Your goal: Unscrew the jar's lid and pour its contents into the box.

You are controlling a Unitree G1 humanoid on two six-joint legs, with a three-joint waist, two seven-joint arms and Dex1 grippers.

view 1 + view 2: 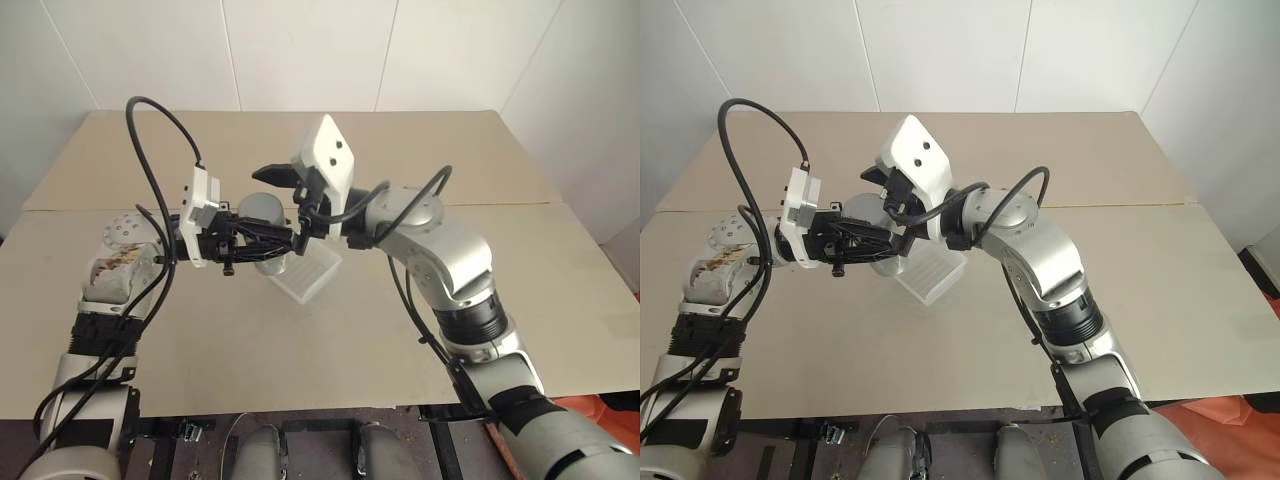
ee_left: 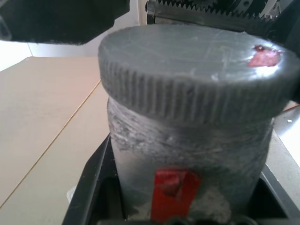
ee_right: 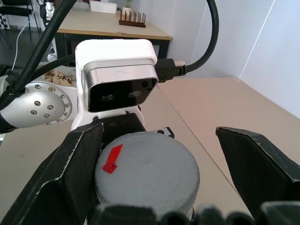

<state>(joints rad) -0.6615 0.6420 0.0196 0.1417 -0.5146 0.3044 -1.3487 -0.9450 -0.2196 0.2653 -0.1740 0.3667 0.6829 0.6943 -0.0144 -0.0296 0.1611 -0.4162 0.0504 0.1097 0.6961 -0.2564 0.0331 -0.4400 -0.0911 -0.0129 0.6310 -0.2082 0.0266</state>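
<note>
We hold the jar (image 2: 187,154) clamped in our left gripper (image 1: 262,240), just above the box (image 1: 308,272). Our right gripper (image 3: 159,154) stands wide apart around the lid (image 2: 197,75), still screwed on; unscrewing and pouring remain.

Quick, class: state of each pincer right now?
Left pincer: closed on the jar.
Right pincer: open, fingers straddling the lid.
</note>
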